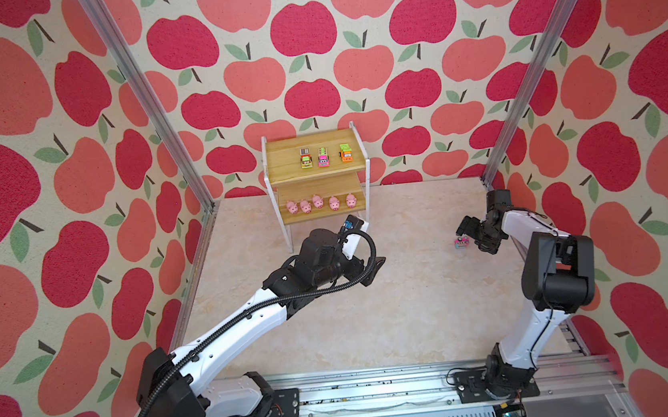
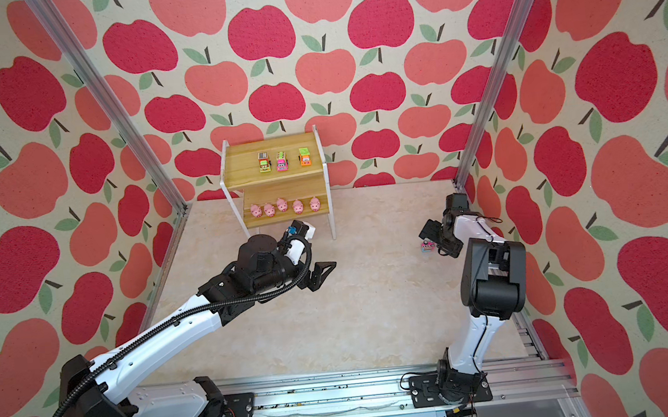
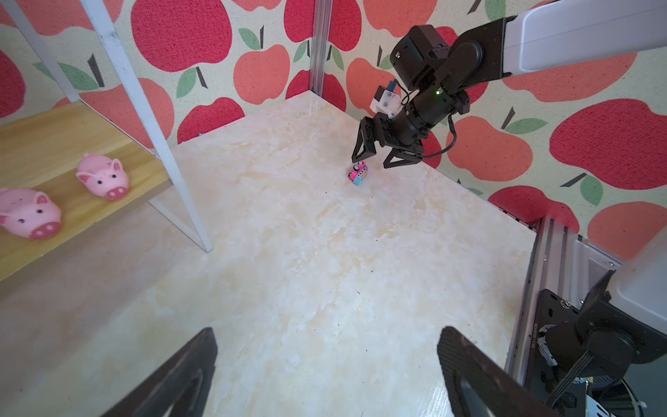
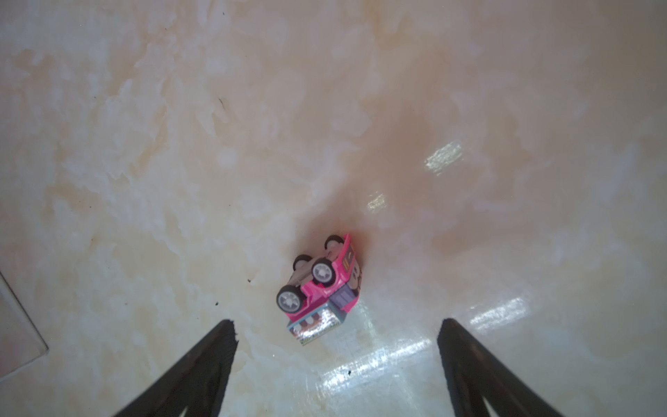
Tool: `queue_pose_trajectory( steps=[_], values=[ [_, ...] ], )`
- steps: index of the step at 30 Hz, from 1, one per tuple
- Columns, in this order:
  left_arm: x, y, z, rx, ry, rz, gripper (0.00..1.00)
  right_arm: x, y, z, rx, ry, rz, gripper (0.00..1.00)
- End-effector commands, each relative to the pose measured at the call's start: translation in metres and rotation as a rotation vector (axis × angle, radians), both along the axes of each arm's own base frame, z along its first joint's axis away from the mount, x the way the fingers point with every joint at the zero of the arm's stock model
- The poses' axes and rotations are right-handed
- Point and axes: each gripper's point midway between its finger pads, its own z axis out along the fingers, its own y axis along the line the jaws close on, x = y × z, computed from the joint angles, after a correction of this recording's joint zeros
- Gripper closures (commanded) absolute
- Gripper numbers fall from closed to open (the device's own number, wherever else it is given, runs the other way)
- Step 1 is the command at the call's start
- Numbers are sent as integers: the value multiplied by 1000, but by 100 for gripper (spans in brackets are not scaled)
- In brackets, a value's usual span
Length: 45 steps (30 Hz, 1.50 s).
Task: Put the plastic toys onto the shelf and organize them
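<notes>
Right wrist view shows my right pincer (image 4: pixel 337 321) spread empty over the last tipped truck (image 4: pixel 321 289), so next I lower and clamp.

The cream marbled bench (image 1: pixel 376 322) carries the shelf (image 1: pixel 278 169), which stands at its far edge. On the shelf's upper board three toys sit in a row, well right of the board's left end: a yellow-green truck (image 1: pixel 306 158), a pink truck (image 1: pixel 323 158) and an orange truck (image 1: pixel 346 153). On the lower board, five pigs (image 1: pixel 318 201) line up side by side. In both top views, well right of the shelf and nearer the front, a second pink truck (image 1: pixel 462 242) lies tipped over on the bench, wheels off the surface.
</notes>
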Motion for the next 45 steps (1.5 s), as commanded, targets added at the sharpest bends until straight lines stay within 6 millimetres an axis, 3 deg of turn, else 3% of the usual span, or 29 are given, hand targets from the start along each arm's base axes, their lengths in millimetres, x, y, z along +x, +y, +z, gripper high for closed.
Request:
queue_pose_trajectory(
  steps=[1,11,21,27,31,41,45],
  values=[
    [-1,-9,1,-37,-2,-27,3,3,2,-5,18,27,-11,9],
    [0,-7,-1,-42,0,-13,4,11,5,-29,109,87,-159,18],
    [-3,-4,-1,-61,13,-3,4,8,30,-35,92,133,-12,37],
    [-4,-1,-2,-55,17,6,4,2,64,-26,50,155,152,54],
    [-4,2,-2,-53,17,17,4,-15,93,-27,15,190,270,59],
    [-7,17,-17,-20,42,66,5,-79,182,-19,-65,224,539,57],
    [-6,21,-26,-11,59,92,5,-95,206,-7,-75,196,630,46]
  ],
)
